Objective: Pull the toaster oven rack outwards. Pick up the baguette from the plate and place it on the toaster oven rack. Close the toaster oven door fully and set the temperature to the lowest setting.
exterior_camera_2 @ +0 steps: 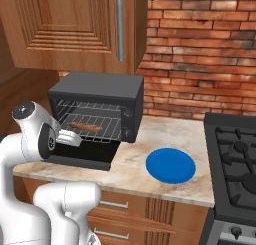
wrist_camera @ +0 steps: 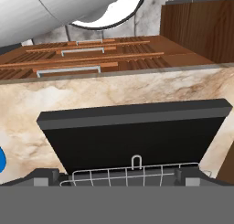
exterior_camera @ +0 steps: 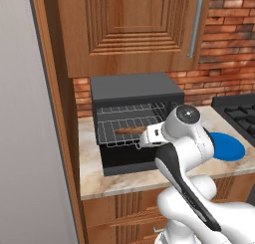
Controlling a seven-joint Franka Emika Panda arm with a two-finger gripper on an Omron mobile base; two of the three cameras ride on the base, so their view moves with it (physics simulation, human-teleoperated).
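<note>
The small slim brown baguette (exterior_camera: 130, 131) is lying lengthwise on the thin silver wire rack (exterior_camera: 127, 126), which is sticking out of the dark grey box-shaped toaster oven (exterior_camera: 134, 92) over the flat dark door panel (wrist_camera: 132, 138) that is hanging open and level toward the near edge of the marbled counter (exterior_camera_2: 150, 181). The bright blue round plate (exterior_camera_2: 170, 165) is sitting bare to the right of the oven, well apart from it — so the bread step looks done, and closing the door appears to be next. The gripper (exterior_camera: 142, 139) is hovering just in front of the rack's near edge with nothing between its fingers; its jaws are standing spread wide. The main risk, as I judge it, is the rack: while it is projecting past the cavity mouth, a door swung upward is likely to be meeting the small wire loop (wrist_camera: 136, 161) and jamming short of fully shut, or jolting the baguette off the wires. A second risk is reach — the hand is sitting above the panel, and getting under its near lip from there could be scraping the counter or slipping off the smooth edge. The narrow control strip on the oven's right front (exterior_camera_2: 131, 120) is small, so turning the wrong knob is possible.
</note>
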